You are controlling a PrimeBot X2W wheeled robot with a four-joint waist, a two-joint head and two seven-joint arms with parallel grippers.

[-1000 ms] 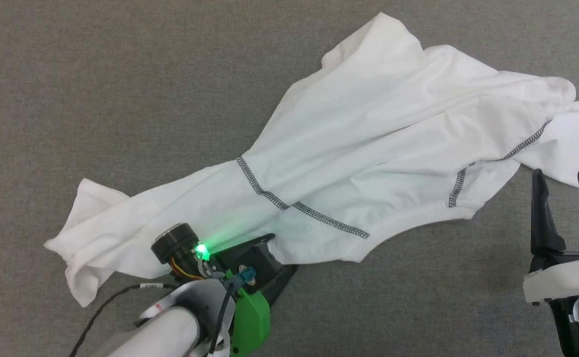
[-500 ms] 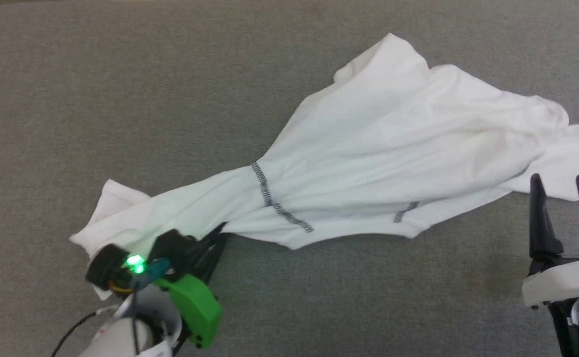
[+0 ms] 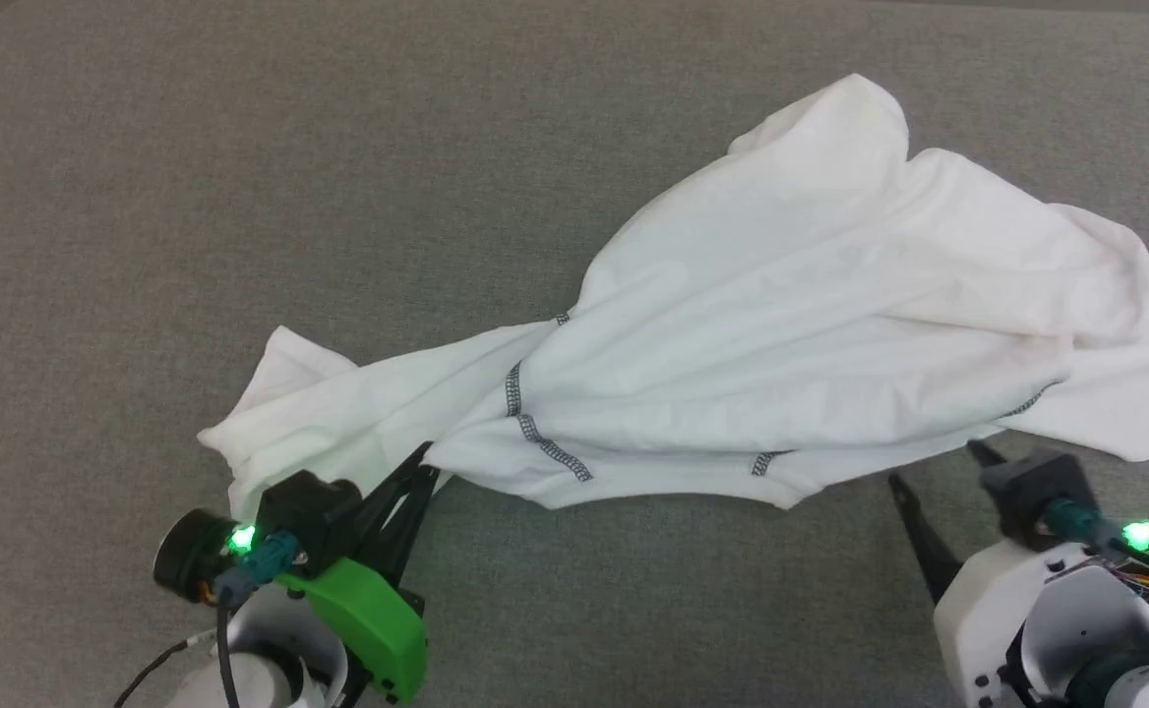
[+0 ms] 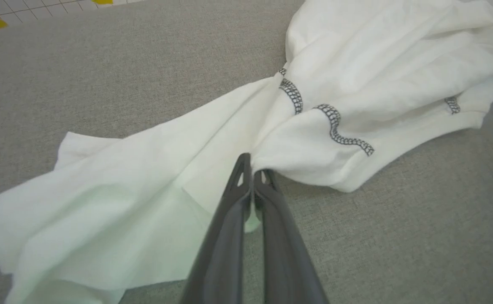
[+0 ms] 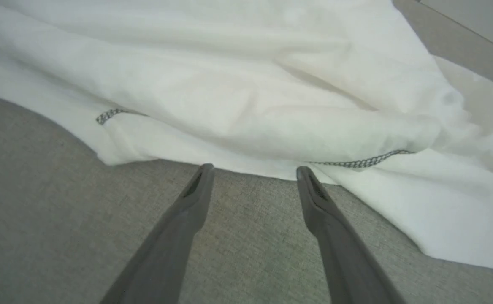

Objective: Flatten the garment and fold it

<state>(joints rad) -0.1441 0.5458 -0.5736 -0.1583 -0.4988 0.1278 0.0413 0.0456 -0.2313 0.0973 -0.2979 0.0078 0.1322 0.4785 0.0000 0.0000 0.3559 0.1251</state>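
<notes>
While left pincer (image 3: 425, 464) is clamped shut on a bunched fold of the garment (image 3: 811, 324), right pincer (image 3: 934, 464) is spread wide with nothing between its fingers. Garment lies crumpled, not flat, on the grey worktop (image 3: 240, 197), running from lower left to the right edge in head view.

Left wrist view: left pincer (image 4: 253, 165) fingers are pressed together with white cloth pinched in the gap, near the zigzag seam (image 4: 343, 135). Loose fabric fans out to the left.

Right wrist view: right pincer (image 5: 255, 169) tips are over bare worktop (image 5: 60, 190), just beside the near edge of the garment (image 5: 229, 84). Zigzag seam (image 5: 364, 161) runs just past the right-hand finger. Can't tell if the tips touch cloth.
</notes>
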